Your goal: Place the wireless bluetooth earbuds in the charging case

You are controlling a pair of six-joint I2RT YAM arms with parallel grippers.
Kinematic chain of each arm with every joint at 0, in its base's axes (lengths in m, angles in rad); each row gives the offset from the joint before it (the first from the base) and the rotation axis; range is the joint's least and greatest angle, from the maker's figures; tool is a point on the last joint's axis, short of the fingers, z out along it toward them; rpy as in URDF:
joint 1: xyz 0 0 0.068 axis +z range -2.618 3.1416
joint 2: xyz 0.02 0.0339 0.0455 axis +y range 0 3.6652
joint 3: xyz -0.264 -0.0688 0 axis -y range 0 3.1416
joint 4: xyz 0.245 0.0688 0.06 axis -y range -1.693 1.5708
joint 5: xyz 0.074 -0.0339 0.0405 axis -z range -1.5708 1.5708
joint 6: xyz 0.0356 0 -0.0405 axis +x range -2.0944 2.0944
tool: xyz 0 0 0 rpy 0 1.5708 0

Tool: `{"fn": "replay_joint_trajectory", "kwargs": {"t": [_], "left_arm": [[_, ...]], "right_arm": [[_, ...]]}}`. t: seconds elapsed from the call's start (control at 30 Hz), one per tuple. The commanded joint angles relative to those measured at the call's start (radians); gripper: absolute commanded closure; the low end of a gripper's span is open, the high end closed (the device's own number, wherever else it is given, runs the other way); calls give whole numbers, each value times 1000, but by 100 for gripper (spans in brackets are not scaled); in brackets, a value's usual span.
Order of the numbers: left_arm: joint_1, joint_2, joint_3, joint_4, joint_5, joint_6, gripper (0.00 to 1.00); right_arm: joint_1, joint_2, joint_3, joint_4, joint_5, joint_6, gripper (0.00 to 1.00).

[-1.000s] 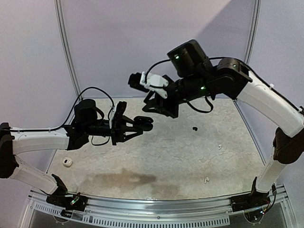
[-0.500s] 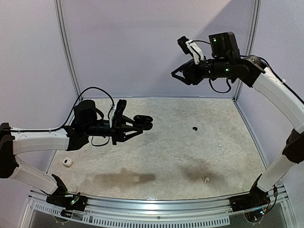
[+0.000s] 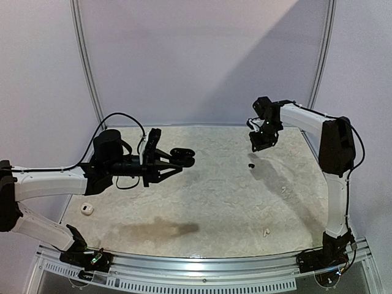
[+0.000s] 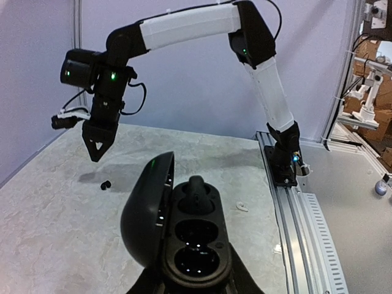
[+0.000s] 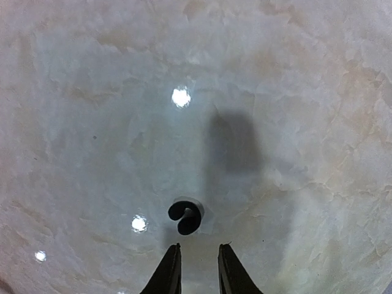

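My left gripper (image 3: 160,160) is shut on the black charging case (image 4: 195,242) and holds it above the table with its lid (image 4: 146,214) swung open. One black earbud (image 4: 196,191) sits in the case's far socket, and the near socket is empty. A second black earbud (image 5: 185,216) lies on the table (image 3: 251,165). My right gripper (image 5: 199,252) hovers just above and short of that earbud. Its fingers stand a little apart with nothing between them. White earbuds lie at the right (image 3: 283,188) and near the front (image 3: 266,232).
A small white case (image 3: 86,209) lies near the table's left edge. The aluminium rail (image 3: 202,269) with both arm bases runs along the front. Pale walls close in the back and sides. The marbled tabletop (image 3: 214,196) has my left arm's shadow at front left.
My right arm has swung from high over the middle to the back right, then down over the loose black earbud. My left arm and the case have held still.
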Motion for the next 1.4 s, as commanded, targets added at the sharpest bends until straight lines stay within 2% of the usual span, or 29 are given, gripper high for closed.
{"fn": "replay_joint_trajectory", "kwargs": {"t": [0.0,0.67,1.03,1.2,1.37], "left_arm": [[21,-17,-11,-22,-10,17,100],[41,-3,-11,-10,-16,43,100],[42,-6,-12,-12,-13,52,100],[42,-6,-13,-18,-12,71,100],[42,-10,-14,-18,-10,79,100]], "right_arm": [[-19,88,57,-85,0,-45,80],[-28,200,18,-29,-62,-108,80],[-28,145,-111,29,-142,-80,78],[-28,103,-175,76,-162,-34,88],[-27,84,-193,81,-200,-19,85]]}}
